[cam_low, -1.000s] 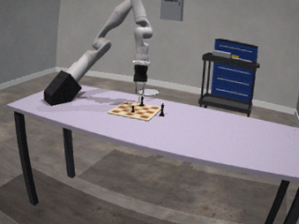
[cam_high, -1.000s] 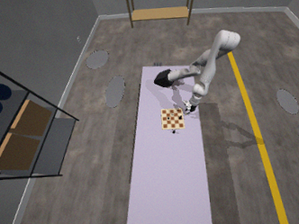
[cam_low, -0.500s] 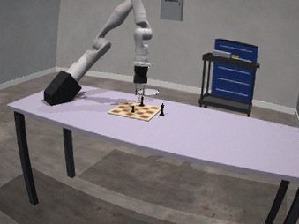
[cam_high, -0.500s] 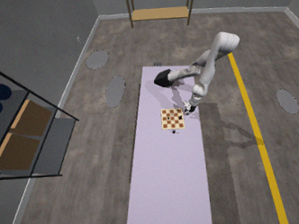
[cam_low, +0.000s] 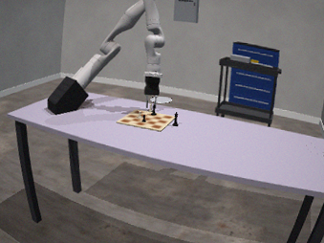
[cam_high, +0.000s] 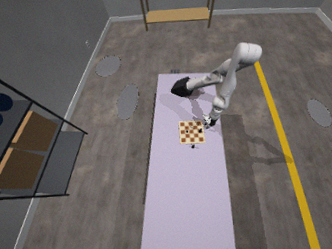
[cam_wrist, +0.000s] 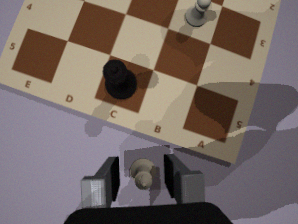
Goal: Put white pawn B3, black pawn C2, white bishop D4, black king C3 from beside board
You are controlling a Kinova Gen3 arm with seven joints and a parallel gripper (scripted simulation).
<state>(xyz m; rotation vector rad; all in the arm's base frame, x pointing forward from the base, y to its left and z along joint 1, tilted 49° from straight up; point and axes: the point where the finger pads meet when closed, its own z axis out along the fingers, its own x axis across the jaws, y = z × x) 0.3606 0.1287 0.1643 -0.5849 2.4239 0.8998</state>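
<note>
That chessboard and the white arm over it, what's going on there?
A single robot arm is setting chess pieces onto the small board. Its hand is open, lowered beside the board's edge, with a pale piece between the fingers but not gripped. On the board, a dark piece and a white pawn already stand upright. In the exterior view another black piece waits on the table beside the board.
</note>
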